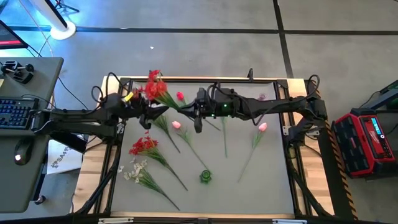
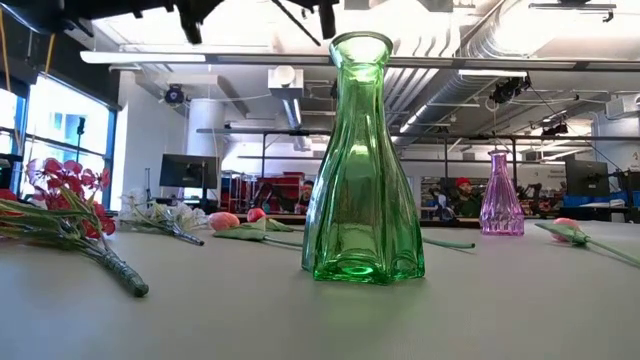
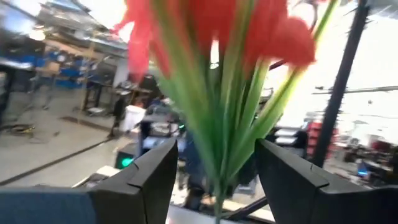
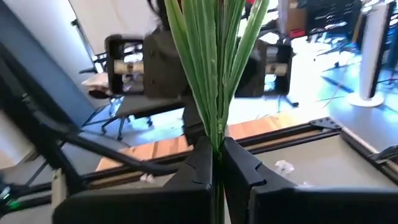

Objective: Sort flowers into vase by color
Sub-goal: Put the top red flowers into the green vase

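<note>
Both arms meet above the far middle of the table, and the red flower bunch [image 1: 157, 86] hangs in the air between them. The right gripper [image 4: 217, 163] is clamped tight on the bunch's green stem, fingers pressed together around it. The left gripper [image 3: 214, 177] sits just beside the same bunch with its two fingers [image 3: 144, 180] part open; the stems and red petals rise in the gap, but the fingers are apart from them, so nothing is pinched on that side.

Down on the table, another red bunch [image 1: 144, 145] lies at the left, and a white spray [image 1: 134, 171] lies nearer the front edge. A pink bud [image 1: 176, 124] lies near the middle, a second pink bud [image 1: 262, 127] lies well off to the right, and a small red bud [image 1: 180, 96] lies near the far edge.

The green vase [image 2: 362, 165] stands upright near the front middle, with no flowers in it. A purple vase [image 2: 501, 195] stands at the far right, also upright
</note>
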Robot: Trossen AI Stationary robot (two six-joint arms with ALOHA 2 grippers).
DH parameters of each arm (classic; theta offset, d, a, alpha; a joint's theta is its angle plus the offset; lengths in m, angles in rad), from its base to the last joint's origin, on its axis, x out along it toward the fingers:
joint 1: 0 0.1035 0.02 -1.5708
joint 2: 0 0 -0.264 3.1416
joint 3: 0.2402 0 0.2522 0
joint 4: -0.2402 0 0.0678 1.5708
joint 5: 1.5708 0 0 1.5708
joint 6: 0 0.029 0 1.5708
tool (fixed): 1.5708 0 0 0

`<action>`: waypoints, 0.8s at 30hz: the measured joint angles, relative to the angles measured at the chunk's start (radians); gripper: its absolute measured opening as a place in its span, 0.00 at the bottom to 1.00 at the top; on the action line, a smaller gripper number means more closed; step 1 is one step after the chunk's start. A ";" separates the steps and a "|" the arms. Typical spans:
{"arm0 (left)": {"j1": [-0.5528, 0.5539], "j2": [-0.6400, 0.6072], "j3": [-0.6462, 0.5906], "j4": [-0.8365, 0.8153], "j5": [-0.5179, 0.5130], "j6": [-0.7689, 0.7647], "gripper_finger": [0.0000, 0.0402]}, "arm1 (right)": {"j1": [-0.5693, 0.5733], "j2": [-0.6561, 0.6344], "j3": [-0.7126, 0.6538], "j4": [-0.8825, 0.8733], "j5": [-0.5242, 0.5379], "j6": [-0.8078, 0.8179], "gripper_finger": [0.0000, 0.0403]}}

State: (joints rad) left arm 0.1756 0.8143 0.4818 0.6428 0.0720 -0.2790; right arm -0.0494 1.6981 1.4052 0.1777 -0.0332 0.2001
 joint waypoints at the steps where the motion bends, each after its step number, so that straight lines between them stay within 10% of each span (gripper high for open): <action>1: -0.002 0.000 0.006 -0.002 0.001 -0.006 0.51 | 0.000 0.000 0.000 -0.003 -0.012 0.001 0.00; 11: -0.040 0.146 0.084 -0.010 0.023 -0.005 0.47 | -0.001 0.000 0.000 -0.070 -0.051 0.048 0.02; 24: -0.057 0.186 0.161 -0.111 0.020 0.023 0.03 | -0.003 -0.148 0.000 -0.395 0.052 0.117 0.32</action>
State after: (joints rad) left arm 0.1182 0.9999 0.6423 0.5318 0.0918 -0.2565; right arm -0.0525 1.5502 1.4052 -0.2175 0.0192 0.3170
